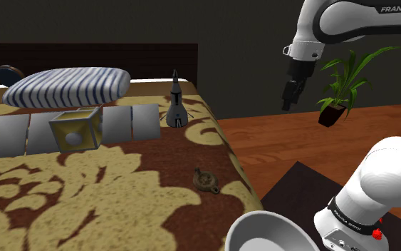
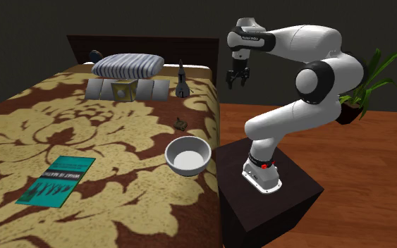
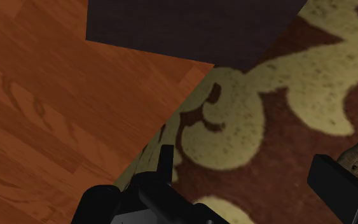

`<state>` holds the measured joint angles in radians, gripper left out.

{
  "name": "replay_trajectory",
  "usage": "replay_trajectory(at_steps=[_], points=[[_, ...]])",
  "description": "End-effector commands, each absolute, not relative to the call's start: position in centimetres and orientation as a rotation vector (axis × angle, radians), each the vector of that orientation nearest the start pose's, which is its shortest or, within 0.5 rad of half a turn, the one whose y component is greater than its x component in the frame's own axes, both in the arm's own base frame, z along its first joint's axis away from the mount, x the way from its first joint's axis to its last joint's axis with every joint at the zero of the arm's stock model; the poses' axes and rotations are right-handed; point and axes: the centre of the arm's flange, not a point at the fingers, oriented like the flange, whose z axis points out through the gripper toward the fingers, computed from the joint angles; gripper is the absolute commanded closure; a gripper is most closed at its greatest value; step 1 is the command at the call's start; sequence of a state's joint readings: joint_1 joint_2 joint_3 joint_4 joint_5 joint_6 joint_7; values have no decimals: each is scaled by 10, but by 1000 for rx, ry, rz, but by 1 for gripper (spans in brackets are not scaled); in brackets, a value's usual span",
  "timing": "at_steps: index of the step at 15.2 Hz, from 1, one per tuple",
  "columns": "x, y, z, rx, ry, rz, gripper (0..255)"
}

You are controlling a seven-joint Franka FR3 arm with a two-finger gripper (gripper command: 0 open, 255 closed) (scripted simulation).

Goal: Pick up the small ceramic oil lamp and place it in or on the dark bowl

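Near the edge of the patterned bed (image 1: 85, 192), beside the stand (image 2: 281, 211), the small brown oil lamp (image 1: 207, 180) is seen lying flat, w/ the bowl (image 1: 270, 232) (drawn pale, not dark) close by toward the stand. High above that edge, the claw (image 1: 291, 94) is held wide open, nothing gripped; the lamp is caught just beyond one finger (image 3: 339, 188) in the wrist view. Approach is judged the step in hand: claw should be shifted over the lamp, then lowered straight, jaws turned across the narrow width. Long axis appears to run diag. in the shoulder view, upper left to lower right; spout end can't be told.
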<state>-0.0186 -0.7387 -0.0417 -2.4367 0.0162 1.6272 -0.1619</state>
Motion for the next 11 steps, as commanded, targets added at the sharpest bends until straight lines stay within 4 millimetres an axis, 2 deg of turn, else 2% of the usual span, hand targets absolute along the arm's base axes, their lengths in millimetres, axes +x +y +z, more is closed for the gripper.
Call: replay_trajectory(at_steps=[1,11], points=[[319,-20,542,-3084,-173,102,0],[354,91,486,-3072,-186,67,0]])
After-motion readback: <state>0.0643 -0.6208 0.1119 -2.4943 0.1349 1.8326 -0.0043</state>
